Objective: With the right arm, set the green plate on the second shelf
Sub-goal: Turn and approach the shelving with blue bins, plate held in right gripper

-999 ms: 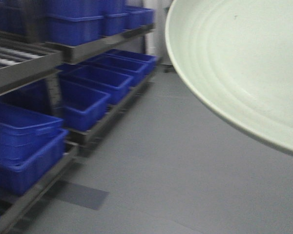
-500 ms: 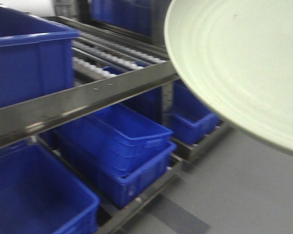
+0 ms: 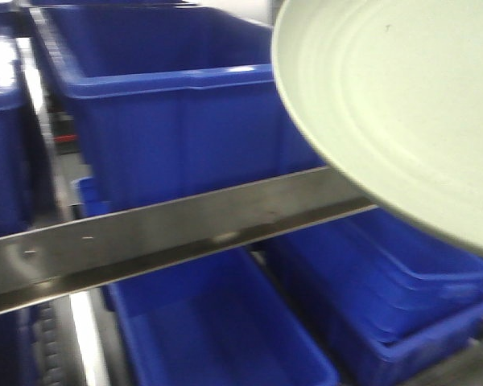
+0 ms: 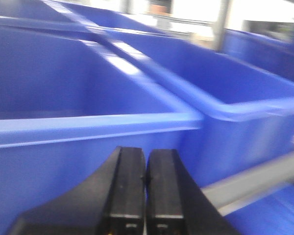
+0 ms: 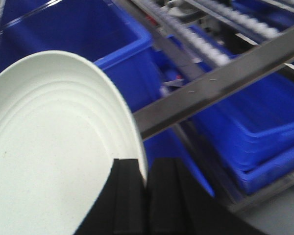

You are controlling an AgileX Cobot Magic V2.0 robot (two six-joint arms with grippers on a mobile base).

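A: What's the biggest thing in sight?

B: The metal rack. In the front view its grey rail slants across the whole frame. The right wrist view shows the same rail from above, plus a roller track behind it that the front view doesn't make clear.

A: And the blue bins?

B: In the front view a big blue bin sits above the rail, an open one is below it, and nested bins are at lower right. The left wrist view is nearly all bins: one close up, another beside it.

A: Where's the green plate?

B: On no shelf. It's held up off the rack. The front view shows only part of it, filling the upper right and overlapping the rail, with no sign of what holds it. The right wrist view answers that: the plate is tilted, and its rim runs down between the black fingers.

A: So the right gripper is clamped?

B: Yes, the right gripper is pinched narrow on the plate's edge.

A: The left one?

B: The left gripper appears only in its own view, with its pads pressed together on nothing, in front of the bins.
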